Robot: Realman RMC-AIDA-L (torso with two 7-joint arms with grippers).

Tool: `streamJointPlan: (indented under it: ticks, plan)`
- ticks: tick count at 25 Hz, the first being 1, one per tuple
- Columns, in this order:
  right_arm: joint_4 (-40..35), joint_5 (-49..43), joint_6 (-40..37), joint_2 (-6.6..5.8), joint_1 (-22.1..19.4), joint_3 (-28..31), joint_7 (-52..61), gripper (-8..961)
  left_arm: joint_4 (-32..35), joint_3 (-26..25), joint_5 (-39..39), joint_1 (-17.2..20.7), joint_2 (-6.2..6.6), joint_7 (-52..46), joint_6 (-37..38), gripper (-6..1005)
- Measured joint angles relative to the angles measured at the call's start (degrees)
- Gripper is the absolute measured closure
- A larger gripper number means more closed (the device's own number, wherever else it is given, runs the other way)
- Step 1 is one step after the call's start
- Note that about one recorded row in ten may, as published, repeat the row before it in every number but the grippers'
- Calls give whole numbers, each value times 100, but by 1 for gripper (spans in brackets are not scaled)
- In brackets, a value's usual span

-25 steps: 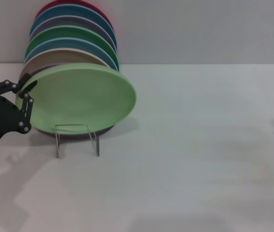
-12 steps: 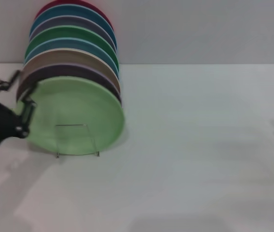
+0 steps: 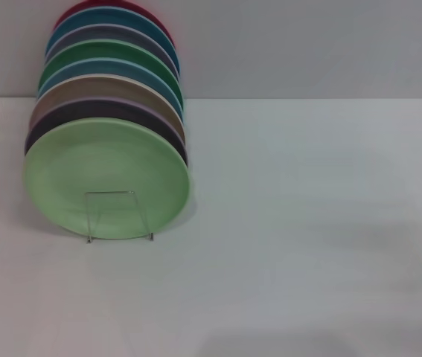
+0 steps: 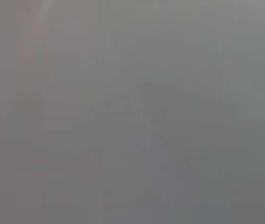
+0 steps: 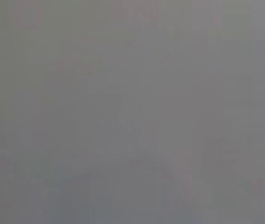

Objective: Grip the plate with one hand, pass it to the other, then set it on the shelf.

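Note:
The pale mint-green plate (image 3: 106, 178) stands upright at the front of a row of plates, at the left of the head view. The clear rack (image 3: 118, 216) shows in front of it as thin upright frames, much narrower than the plate. Neither gripper is in the head view. Both wrist views show only flat grey, with no fingers and no object.
Behind the mint plate stand several other plates on edge: a dark purple one (image 3: 103, 113), a beige one (image 3: 106, 88), an emerald-green one (image 3: 110, 56), blue ones and a red one (image 3: 114, 9). The white table (image 3: 307, 223) stretches to the right.
The black left gripper at the plate's left edge has let go and drawn out of view to the left. The mint plate has gone from tilted flat to upright in the rack.

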Motion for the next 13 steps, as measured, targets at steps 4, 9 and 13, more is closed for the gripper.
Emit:
streamJointPlan:
  ticks: [4, 9, 13]
  plan:
    - [-227, 506, -51, 2, 79, -2, -162, 423, 246, -305, -175, -39, -16, -762, -468, 623]
    - [-331, 573, -55, 4, 170, -1, -344, 423, 264, -350, -237, -42, -49, -852, -1107, 472]
    - [-403, 577, -25, 4, 215, -8, -365, 423, 274, -198, -200, -43, -55, -799, -1189, 472]
